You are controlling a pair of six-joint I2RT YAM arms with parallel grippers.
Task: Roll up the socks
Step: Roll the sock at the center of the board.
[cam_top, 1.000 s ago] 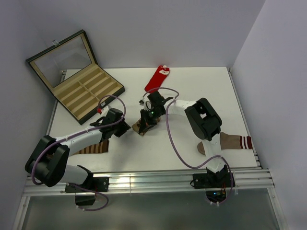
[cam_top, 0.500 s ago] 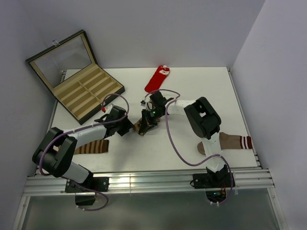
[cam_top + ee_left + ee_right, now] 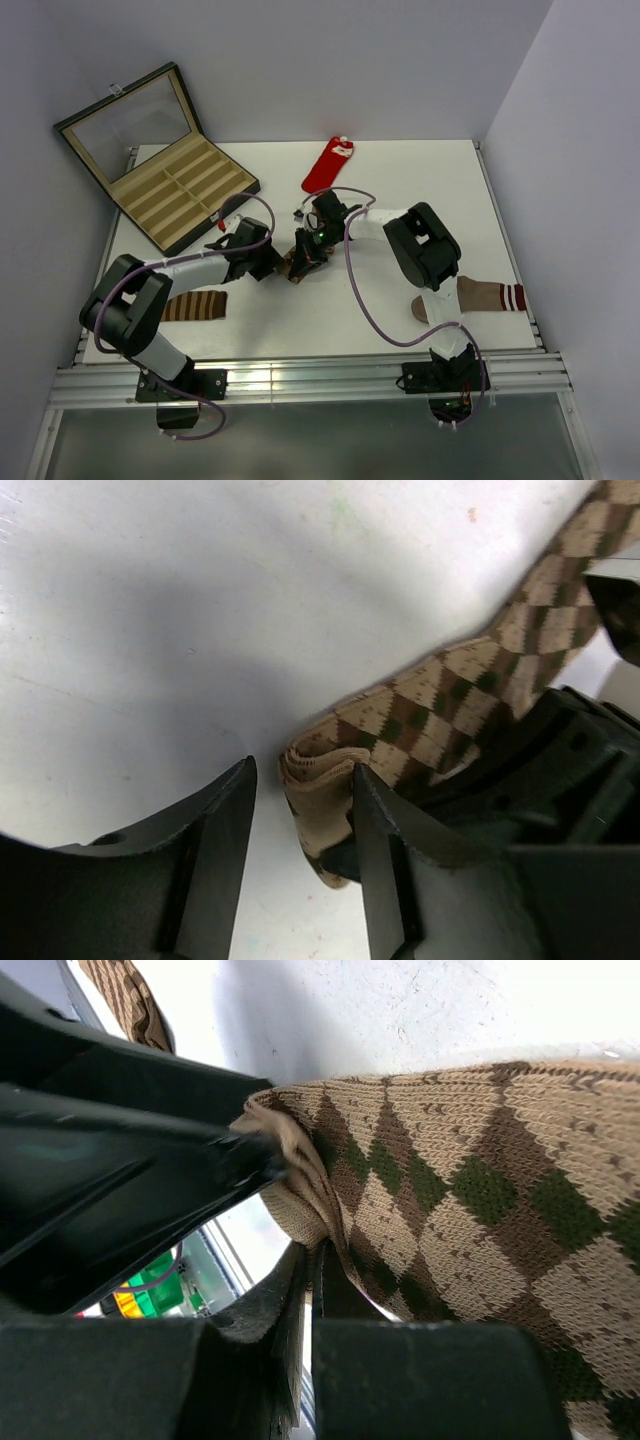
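The argyle sock (image 3: 470, 695), tan with dark brown diamonds, lies mid-table (image 3: 291, 268) with its near end rolled into a small wad (image 3: 318, 785). My left gripper (image 3: 303, 770) is open and straddles that wad: its right finger (image 3: 385, 850) touches the wad, while its left finger (image 3: 215, 850) stands clear. My right gripper (image 3: 312, 1260) is shut on a fold of the argyle sock (image 3: 450, 1190), right beside the left gripper (image 3: 275, 264). The red sock (image 3: 328, 165) with a white cuff lies flat at the table's far edge, untouched.
An open case (image 3: 160, 170) with tan compartments sits at the back left. A brown-and-cream striped sock (image 3: 195, 305) lies under the left arm. A tan-brown sock (image 3: 485, 295) with a red-and-white striped cuff lies at the right, by the right arm's base.
My left gripper has slid right toward the argyle sock's rolled end and its jaws have widened a little. The right gripper has stayed put, pinching the sock.
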